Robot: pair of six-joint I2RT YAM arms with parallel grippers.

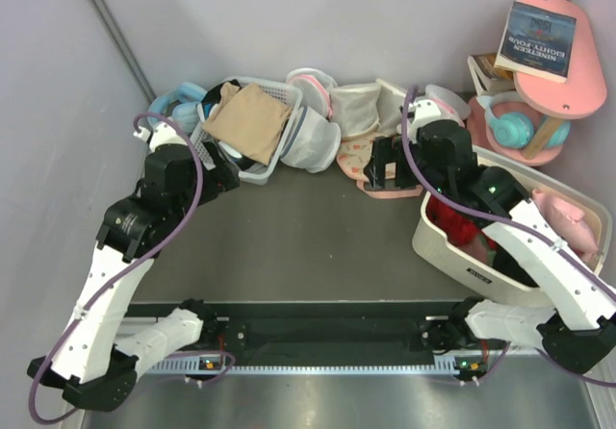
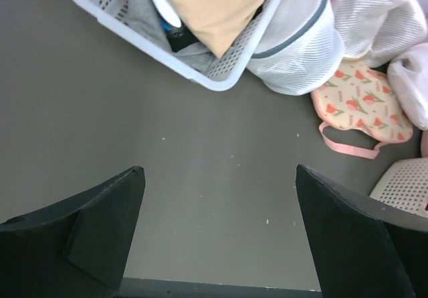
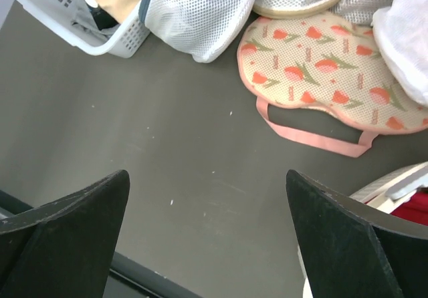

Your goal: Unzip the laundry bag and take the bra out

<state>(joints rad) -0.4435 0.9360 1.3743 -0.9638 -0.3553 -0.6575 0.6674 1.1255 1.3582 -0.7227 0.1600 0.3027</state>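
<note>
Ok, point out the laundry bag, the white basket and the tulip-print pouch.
laundry bag [image 2: 301, 51], left wrist view, mesh dome.
white basket [image 2: 247, 34], left wrist view, perforated side wall.
tulip-print pouch [image 3: 314, 71], right wrist view, printed face.

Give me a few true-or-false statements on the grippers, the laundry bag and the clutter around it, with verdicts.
1. The left gripper and right gripper are both open and empty. True.
2. The laundry bag lies alone in mid-table. False: it rests against the white basket at the far edge.
3. A tan cloth lies on top in the basket. True.
4. The bra lies out on the table. False: no bra shows on the table.
5. The right gripper grips the tulip-print pouch. False: the tulip-print pouch lies untouched ahead of it.
</note>
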